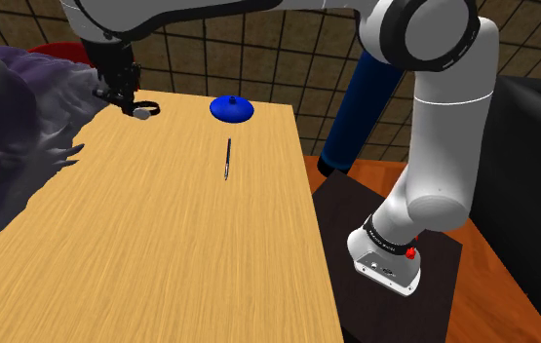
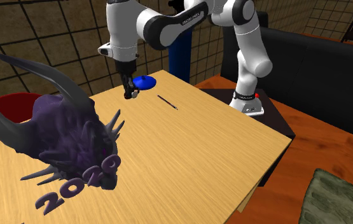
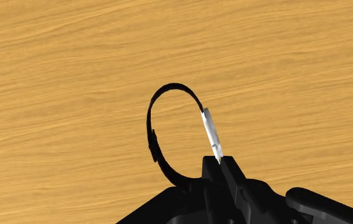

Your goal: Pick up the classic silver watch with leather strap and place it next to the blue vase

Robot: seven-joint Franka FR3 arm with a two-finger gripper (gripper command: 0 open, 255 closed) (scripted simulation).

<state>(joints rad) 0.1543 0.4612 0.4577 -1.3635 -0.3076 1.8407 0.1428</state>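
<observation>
Black jaws drawn narrow, pinching the silver case end of a black-strapped watch [image 3: 210, 130] at the far edge of the wooden tabletop [image 1: 161, 253]; in the shoulder view the watch is at nine o'clock from the blue vase [image 1: 231, 108], near it.

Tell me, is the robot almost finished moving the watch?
Not yet. Done: the claw is at the watch. In hand: it looks shut on the watch's silver-white case. Left: carrying it over and setting it down beside the blue vase.
</observation>
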